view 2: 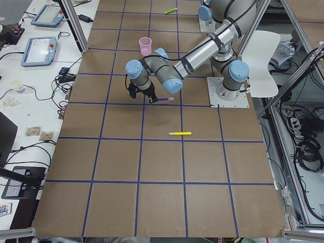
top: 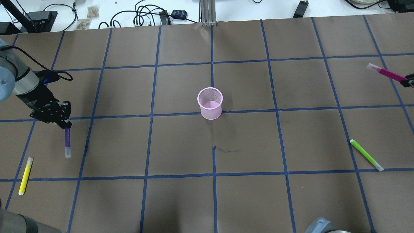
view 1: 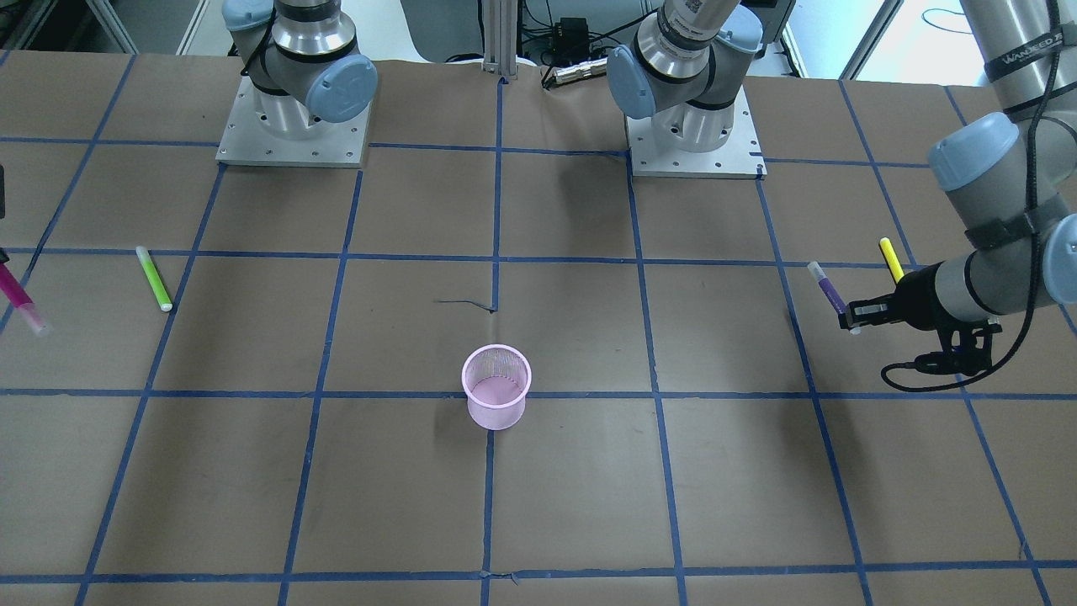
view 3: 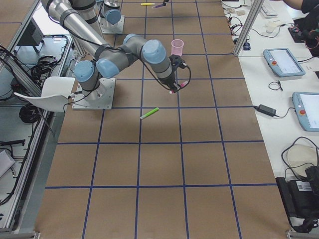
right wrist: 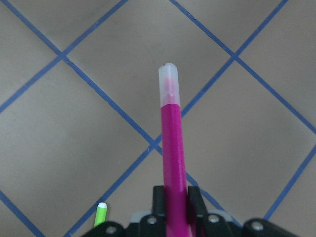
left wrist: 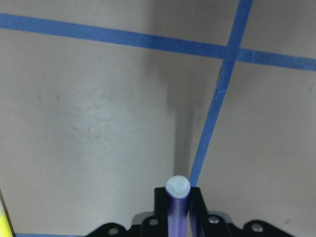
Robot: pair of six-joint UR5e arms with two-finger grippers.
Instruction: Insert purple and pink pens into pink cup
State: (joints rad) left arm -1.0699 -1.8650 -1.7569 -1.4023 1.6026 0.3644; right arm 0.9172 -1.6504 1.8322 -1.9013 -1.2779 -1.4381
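The pink mesh cup (top: pixel 210 103) stands upright near the table's middle, also in the front view (view 1: pixel 496 387). My left gripper (top: pixel 64 124) is shut on the purple pen (top: pixel 67 140), held above the table at the left; the left wrist view shows the pen (left wrist: pixel 177 207) between the fingers. My right gripper (top: pixel 408 81) at the far right edge is shut on the pink pen (top: pixel 386 72), held in the air; the right wrist view shows the pen (right wrist: pixel 172 143) in the fingers. Both pens are far from the cup.
A yellow pen (top: pixel 25 175) lies on the table at the near left. A green pen (top: pixel 366 155) lies at the near right. The arm bases (view 1: pixel 290 126) stand at the table's robot side. Blue tape lines grid the brown table.
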